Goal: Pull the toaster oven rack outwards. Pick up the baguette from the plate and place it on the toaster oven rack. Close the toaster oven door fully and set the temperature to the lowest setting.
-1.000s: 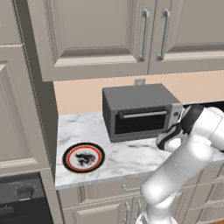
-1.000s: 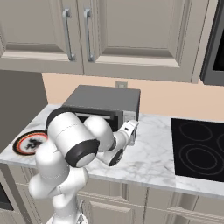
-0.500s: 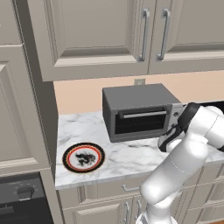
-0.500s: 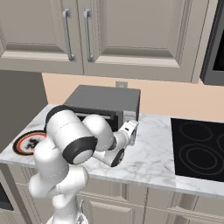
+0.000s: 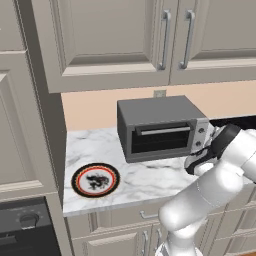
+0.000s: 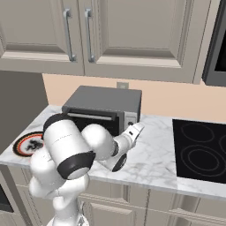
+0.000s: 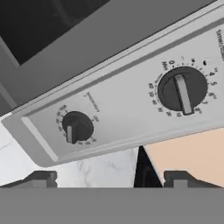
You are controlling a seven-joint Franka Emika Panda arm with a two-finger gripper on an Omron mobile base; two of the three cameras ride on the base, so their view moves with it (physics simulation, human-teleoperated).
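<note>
Backing away over the last second, the pincer, fingers spread wide and empty, faces the shut toaster oven's knob panel; ahead, the temperature knob likely needs gripping and turning.

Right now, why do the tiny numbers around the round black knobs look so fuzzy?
In the hand view the camera sits very close to the silver knob panel, so the markings around the larger black knob and smaller black knob smear into blurry specks; in the left base view the boxy dark grey toaster oven looks evenly lit, without glare.
</note>
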